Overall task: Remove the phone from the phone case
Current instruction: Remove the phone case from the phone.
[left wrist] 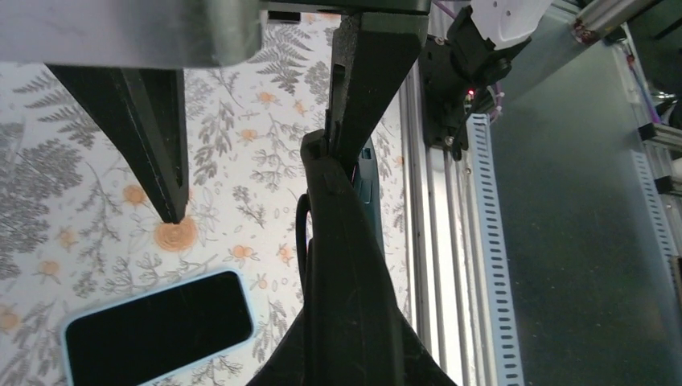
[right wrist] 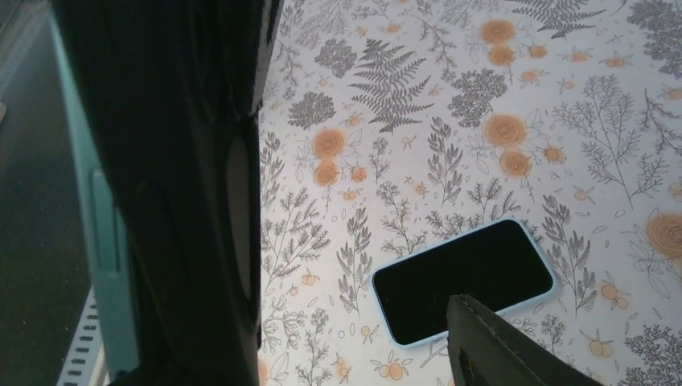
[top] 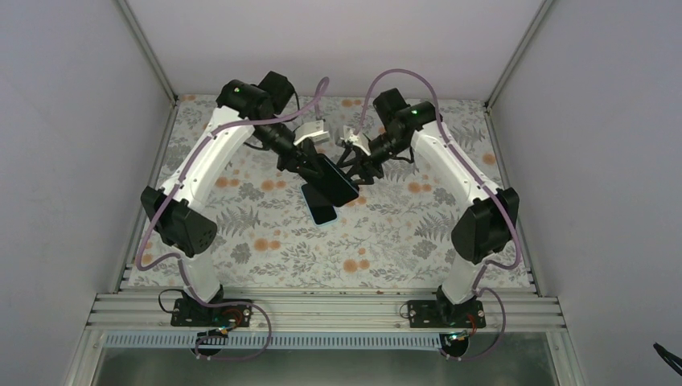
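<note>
The phone point(top: 321, 209), with a black screen and a light blue rim, lies flat and bare on the floral table; it also shows in the left wrist view point(left wrist: 157, 330) and the right wrist view point(right wrist: 462, 277). The dark phone case point(top: 338, 183) with a teal edge point(right wrist: 80, 201) hangs tilted above the phone between both grippers. My left gripper point(left wrist: 249, 181) has its fingers nearly shut, with the case point(left wrist: 346, 281) clamped between them. My right gripper point(right wrist: 354, 297) is spread wide, with the case along its left finger.
The floral table cover point(top: 265, 241) spreads all round the phone. An aluminium rail point(top: 322, 310) carrying both arm bases runs along the near edge. Grey walls close in the left, right and back sides.
</note>
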You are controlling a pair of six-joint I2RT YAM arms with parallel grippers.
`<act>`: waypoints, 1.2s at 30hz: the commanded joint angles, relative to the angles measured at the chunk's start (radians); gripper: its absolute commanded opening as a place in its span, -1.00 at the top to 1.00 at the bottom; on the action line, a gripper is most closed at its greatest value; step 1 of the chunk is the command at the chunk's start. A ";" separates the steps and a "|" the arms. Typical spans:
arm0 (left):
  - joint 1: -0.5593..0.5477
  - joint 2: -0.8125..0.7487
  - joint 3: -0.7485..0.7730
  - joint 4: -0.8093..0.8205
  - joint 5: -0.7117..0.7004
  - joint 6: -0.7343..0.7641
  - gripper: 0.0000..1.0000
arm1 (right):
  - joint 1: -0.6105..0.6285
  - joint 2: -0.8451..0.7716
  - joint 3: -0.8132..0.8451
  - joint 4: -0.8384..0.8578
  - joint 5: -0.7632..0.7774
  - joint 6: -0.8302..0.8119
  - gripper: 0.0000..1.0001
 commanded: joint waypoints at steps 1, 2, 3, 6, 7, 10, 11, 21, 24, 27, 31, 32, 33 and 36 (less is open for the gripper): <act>-0.023 0.043 0.003 0.425 0.058 -0.062 0.95 | 0.128 0.010 0.110 0.009 -0.424 0.080 -0.13; -0.023 0.044 0.002 0.426 0.052 -0.063 0.95 | 0.129 0.024 0.130 -0.017 -0.431 0.062 0.00; -0.024 0.044 0.004 0.426 0.046 -0.065 0.95 | 0.129 0.032 0.140 -0.027 -0.432 0.069 0.18; -0.018 0.046 0.022 0.423 0.035 -0.068 0.95 | 0.129 0.029 0.131 -0.028 -0.415 0.074 0.75; -0.016 0.048 0.031 0.419 0.033 -0.069 0.95 | 0.129 0.023 0.122 -0.027 -0.408 0.072 0.83; -0.009 0.059 0.064 0.401 0.025 -0.068 0.95 | 0.124 0.001 0.105 -0.027 -0.384 0.074 0.92; -0.007 0.060 0.071 0.397 0.021 -0.069 0.95 | 0.121 -0.007 0.097 -0.026 -0.382 0.074 0.93; 0.005 0.114 0.240 0.232 -0.053 -0.041 -0.01 | -0.002 -0.070 0.046 0.079 -0.326 0.203 0.93; 0.011 0.073 0.222 0.241 -0.108 -0.044 -0.31 | -0.066 -0.076 0.029 0.100 -0.302 0.230 0.93; 0.023 -0.008 0.175 0.284 -0.172 -0.055 -0.39 | -0.121 -0.068 0.006 0.121 -0.261 0.269 0.93; 0.026 -0.141 0.054 0.425 -0.318 -0.104 -0.73 | -0.203 -0.071 -0.054 0.250 -0.204 0.425 0.93; 0.016 -0.173 0.012 0.484 -0.375 -0.123 -0.75 | -0.226 -0.074 -0.069 0.312 -0.194 0.497 0.93; 0.005 -0.206 -0.044 0.555 -0.433 -0.152 -0.74 | -0.250 -0.077 -0.079 0.374 -0.187 0.596 0.93; -0.040 -0.295 -0.240 0.868 -0.639 -0.223 -0.74 | -0.300 -0.097 -0.088 0.575 -0.091 0.866 0.93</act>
